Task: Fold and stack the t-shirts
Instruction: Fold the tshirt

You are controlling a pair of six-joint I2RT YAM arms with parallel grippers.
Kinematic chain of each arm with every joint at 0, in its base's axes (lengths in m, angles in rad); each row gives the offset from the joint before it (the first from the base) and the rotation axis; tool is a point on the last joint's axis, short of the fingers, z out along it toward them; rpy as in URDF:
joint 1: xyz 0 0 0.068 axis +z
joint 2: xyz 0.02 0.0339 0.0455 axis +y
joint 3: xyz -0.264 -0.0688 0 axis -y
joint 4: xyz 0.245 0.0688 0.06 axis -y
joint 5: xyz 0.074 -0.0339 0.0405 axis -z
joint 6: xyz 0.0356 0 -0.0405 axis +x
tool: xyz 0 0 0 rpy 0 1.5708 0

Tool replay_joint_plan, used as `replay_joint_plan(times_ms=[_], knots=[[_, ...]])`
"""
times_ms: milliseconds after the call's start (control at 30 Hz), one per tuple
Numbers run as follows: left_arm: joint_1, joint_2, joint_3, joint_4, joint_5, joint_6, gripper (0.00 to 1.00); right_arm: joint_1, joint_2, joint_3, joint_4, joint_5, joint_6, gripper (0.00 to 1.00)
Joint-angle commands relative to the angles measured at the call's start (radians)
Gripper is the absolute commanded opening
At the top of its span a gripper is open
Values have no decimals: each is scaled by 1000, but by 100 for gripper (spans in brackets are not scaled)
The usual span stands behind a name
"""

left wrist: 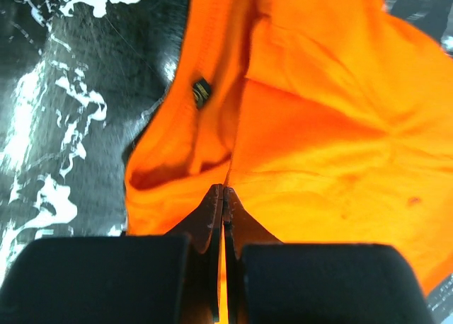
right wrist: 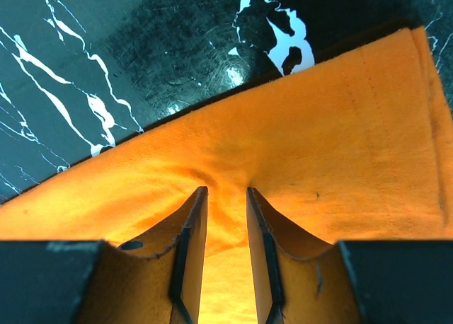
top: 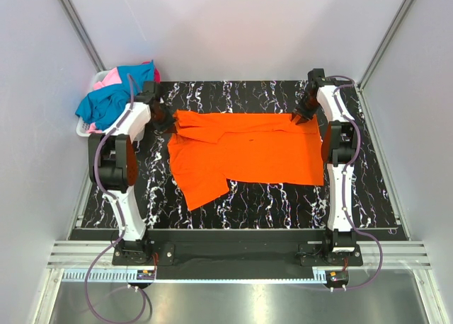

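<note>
From above, the orange shirt [top: 248, 151] lay spread on the table [top: 283, 200] between the arms. The left gripper [top: 164, 120] and right gripper [top: 306, 117] sat at its far corners, probably to lift that edge for a fold. Other shirts [top: 113, 97] were heaped in the basket [top: 83, 129].

At the left wrist, the jaws were pressed together, pinching orange cloth.

At the right wrist, the jaws stood slightly apart, astride a pucker near the hem, so no grip seemed made yet.
</note>
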Motion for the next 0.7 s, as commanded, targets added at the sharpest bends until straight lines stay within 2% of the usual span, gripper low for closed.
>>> replay_joint_plan(times_ms=[0,667], knots=[[-7,-89,-22,20,-26,14,0,13,-16,26,0,8,5,35],[-124,-227,-249,37,-70,-21,0,31,-36,9,2,6,-1,35]])
